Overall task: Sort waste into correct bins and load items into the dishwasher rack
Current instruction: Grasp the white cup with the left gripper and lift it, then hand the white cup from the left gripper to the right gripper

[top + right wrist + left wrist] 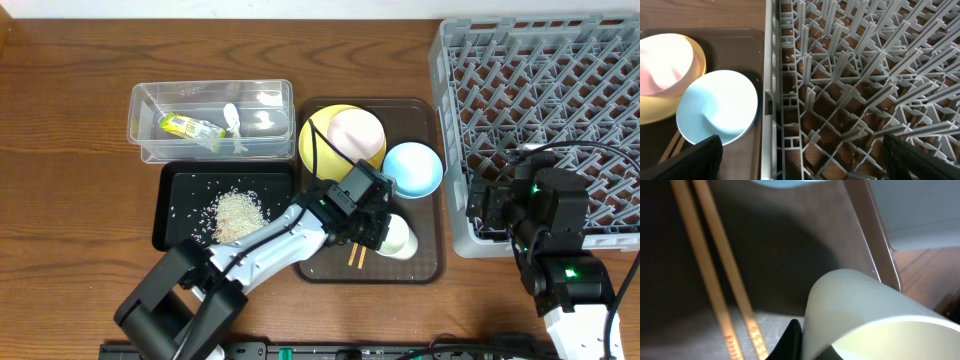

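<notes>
Small white cup [396,238]: on brown serving tray [425,258], touching left pincer [370,224] on its right (closure cannot be told), thin wooden chopsticks [355,257] alongside. Right pincer [802,161]: spread open, farther off, over grey lattice rack [540,80].

No legible text; print on wrapper [188,126], marks on chopsticks [752,327] too blurred

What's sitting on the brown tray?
The brown tray holds a yellow plate with a pinkish bowl on it, a light blue bowl, a white cup and chopsticks. The left claw covers most of the chopsticks and the tray's middle.
</notes>
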Controlling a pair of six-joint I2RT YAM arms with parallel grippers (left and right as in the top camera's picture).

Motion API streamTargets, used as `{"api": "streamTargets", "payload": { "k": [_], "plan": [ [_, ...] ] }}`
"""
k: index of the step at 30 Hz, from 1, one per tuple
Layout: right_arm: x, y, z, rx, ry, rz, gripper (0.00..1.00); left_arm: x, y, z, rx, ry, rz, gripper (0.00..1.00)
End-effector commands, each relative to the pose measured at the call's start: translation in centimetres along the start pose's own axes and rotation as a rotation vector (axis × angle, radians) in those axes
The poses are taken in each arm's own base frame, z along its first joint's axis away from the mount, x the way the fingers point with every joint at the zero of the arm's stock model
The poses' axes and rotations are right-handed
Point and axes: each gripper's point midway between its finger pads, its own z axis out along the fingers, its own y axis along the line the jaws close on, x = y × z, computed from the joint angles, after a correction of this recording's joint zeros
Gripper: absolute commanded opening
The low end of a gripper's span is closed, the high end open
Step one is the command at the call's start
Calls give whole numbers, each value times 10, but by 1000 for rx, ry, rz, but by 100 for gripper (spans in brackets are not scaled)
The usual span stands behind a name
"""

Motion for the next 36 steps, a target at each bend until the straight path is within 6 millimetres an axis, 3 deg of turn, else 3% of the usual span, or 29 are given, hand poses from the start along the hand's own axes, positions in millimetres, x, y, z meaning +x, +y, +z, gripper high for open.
{"api": "streamTargets", "payload": {
  "k": [1, 4, 8, 13, 16, 18, 26, 31, 36],
  "plan": [
    [-8, 2, -4, -5, -21, 10, 99, -21, 9, -29, -4, -86, -33, 6],
    [-11, 3, -4, -8, -33, 11, 99, -40, 19, -56, 12, -159, -114, 6],
    [-18, 23, -5, -125, -57, 27, 99, -76, 32, -103, 146, -289, -286, 6],
    [-20, 89, -14, -528, -38, 29, 92, -115, 50, -144, 385, -382, -509, 6],
    [-13, 126, -25, -793, 6, -4, 86, -127, 32, -165, 598, -359, -455, 6],
    [-9, 145, -30, -950, 29, -23, 86, -123, 12, -173, 735, -292, -390, 6],
    [-27, 180, -48, -1344, -62, -102, 86, -104, -15, -172, 854, -145, -343, 6],
    [-40, 183, -49, -1377, -88, -86, 88, -99, -27, -167, 862, -118, -324, 7],
    [-37, 194, -60, -1437, -91, -125, 87, -97, -33, -164, 860, -109, -317, 6]
  ]
}}
